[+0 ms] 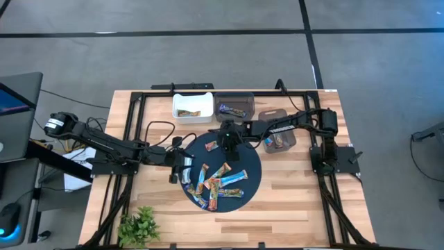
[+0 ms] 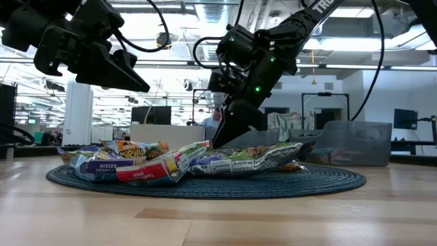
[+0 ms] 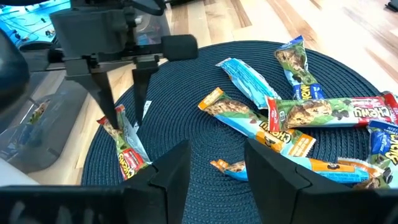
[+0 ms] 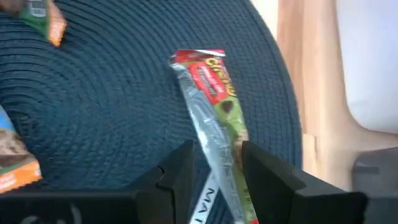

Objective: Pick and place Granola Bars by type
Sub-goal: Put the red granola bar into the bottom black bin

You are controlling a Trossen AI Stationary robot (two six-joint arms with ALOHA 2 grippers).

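Wooden surface (image 1: 291,208) carrying a round dark-blue woven mat (image 1: 253,173) with a scatter of granola bars (image 1: 220,182) — blue, orange and green-red wrappers, some overlapping.

Right tool (image 4: 214,165): lowered to the mat's far edge, fingers (image 4: 180,168) straddling one green-red bar (image 4: 211,106) that lies flat on the mat. The fingers stand either side of the wrapper; whether they already press on it cannot be told. In the left wrist view the same tool (image 3: 122,102) comes down on that bar (image 3: 124,146), which lies apart from the main pile.

Left tool (image 3: 214,168): released, holding nothing, hovering above the mat's left edge and facing the pile; the low view shows it (image 2: 130,75) raised clear of the bars.

Bins along the far side of the surface — a white one (image 1: 192,107) with a bar inside, a dark one (image 1: 234,105) with a bar inside, and a clear one (image 1: 279,135) at the right holding a blue bar.

Small green plant (image 1: 139,226) at the near left corner.
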